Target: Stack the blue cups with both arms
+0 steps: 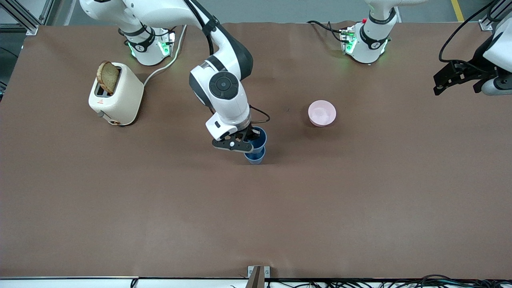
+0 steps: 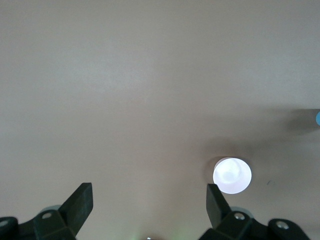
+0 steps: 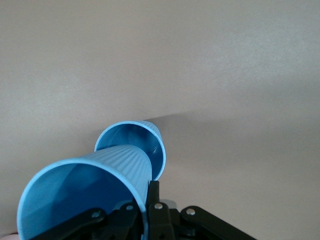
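Note:
My right gripper (image 1: 245, 141) is shut on the rim of a blue cup (image 1: 259, 138), one finger inside and one outside. It holds the cup tilted, with its base at the mouth of the second blue cup (image 1: 255, 157), which stands upright on the table's middle. In the right wrist view the held cup (image 3: 85, 195) fills the foreground in my right gripper (image 3: 148, 194), and the standing cup (image 3: 131, 141) shows past its base. My left gripper (image 1: 456, 78) is open and empty, up over the left arm's end of the table, where it waits; its view shows my left gripper (image 2: 148, 199) over bare table.
A pink bowl (image 1: 322, 113) sits between the cups and the left arm's end; it also shows in the left wrist view (image 2: 232, 175). A cream toaster (image 1: 116, 96) with a bread slice (image 1: 107, 77) stands at the right arm's end, its cable running to the base.

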